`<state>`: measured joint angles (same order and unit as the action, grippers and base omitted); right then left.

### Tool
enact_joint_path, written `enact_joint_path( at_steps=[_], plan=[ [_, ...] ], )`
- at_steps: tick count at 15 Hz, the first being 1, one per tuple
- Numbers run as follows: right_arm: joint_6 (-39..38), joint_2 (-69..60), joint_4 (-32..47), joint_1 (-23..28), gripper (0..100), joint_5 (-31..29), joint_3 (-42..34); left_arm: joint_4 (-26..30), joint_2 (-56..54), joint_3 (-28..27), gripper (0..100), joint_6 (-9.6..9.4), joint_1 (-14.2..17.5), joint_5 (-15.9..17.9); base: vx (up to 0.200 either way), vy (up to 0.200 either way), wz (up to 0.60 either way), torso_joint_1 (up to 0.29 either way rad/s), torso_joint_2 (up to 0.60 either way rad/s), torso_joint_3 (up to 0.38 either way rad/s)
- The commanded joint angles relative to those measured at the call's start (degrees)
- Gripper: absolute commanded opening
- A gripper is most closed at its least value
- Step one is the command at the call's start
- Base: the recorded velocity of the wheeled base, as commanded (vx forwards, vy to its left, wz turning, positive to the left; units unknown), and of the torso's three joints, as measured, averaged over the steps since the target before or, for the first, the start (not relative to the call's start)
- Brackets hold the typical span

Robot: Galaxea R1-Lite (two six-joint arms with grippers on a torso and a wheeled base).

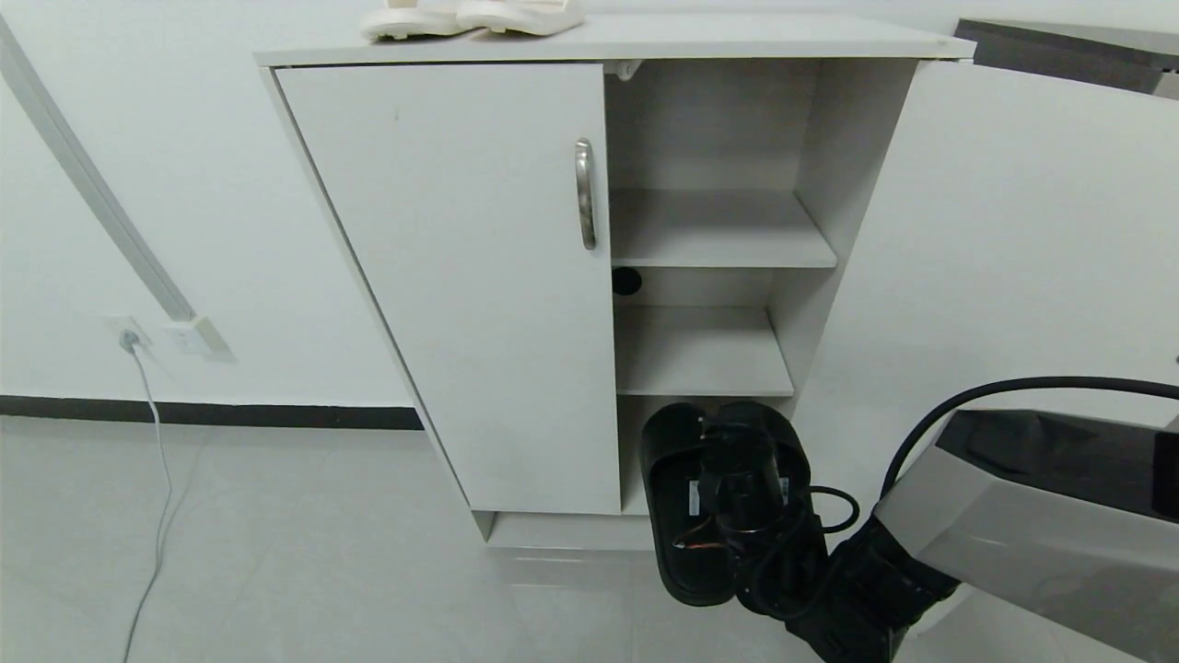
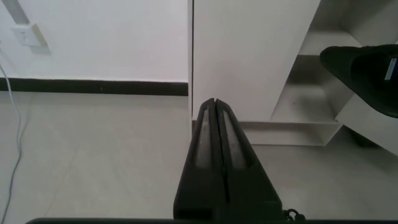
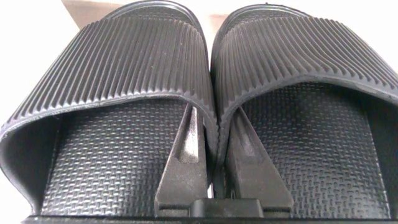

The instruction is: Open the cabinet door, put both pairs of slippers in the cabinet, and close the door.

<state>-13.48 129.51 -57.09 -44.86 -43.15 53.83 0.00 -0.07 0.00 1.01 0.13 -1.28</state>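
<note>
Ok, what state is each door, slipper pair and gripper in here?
Left door: shut.
Right door: swung open.
Black slippers: gripped together, at the bottom compartment mouth.
White slippers: lying on the cabinet top.
Left gripper: shut, empty.
Right gripper: shut on black slippers.

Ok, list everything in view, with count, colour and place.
White wooden cabinet: one, white, against wall, right door open.
Curved metal handle: one, silver, on shut left door.
Black ribbed rubber slippers: one pair, black, before bottom compartment.
Cream flat-soled slippers: one pair, cream, on cabinet top.
Wall sockets: two, white, left of cabinet.
Left tool: one, black, shut, above floor.
Right tool: one, black, shut on black slippers.
</note>
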Motion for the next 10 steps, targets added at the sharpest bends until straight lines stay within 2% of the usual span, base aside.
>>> enact_joint_path(
  at_steps=[1, 2, 6, 8, 10],
  plan=[
    [-0.1, 0.5, -0.1, -0.1, 0, -0.1, 0.1, 0.0, 0.1, 0.0, 0, 0.04, 0.0, 0.0, 0.0, 0.0, 0.0, -0.002, 0.0, -0.198],
    [0.0, 0.9, -0.8, 0.0, 0, -0.3, 0.4, 0.0, 0.1, 0.0, 0, 0.04, 0.0, 0.0, 0.0, 0.0, 0.0, -0.002, 0.0, -0.207],
    [5.4, 4.9, -15.8, 0.9, 0, -0.4, 0.0, 0.0, 0.1, 0.0, 0, 0.04, 0.0, -0.1, 0.0, 0.0, 0.0, 0.003, 0.0, -0.08],
    [7.2, 5.5, -19.0, 1.4, 0, -0.2, 0.0, 0.0, 0.1, 0.0, 0, 0.04, 0.0, 0.0, 0.0, 0.0, 0.0, 0.0, 0.0, 0.0],
    [7.2, 5.5, -19.0, 1.7, 0, -0.2, 0.0, 0.0, 0.1, 0.0, 0, 0.04, 0.0, 0.0, 0.0, 0.0, 0.0, 0.0, 0.0, 0.0]
  ],
)
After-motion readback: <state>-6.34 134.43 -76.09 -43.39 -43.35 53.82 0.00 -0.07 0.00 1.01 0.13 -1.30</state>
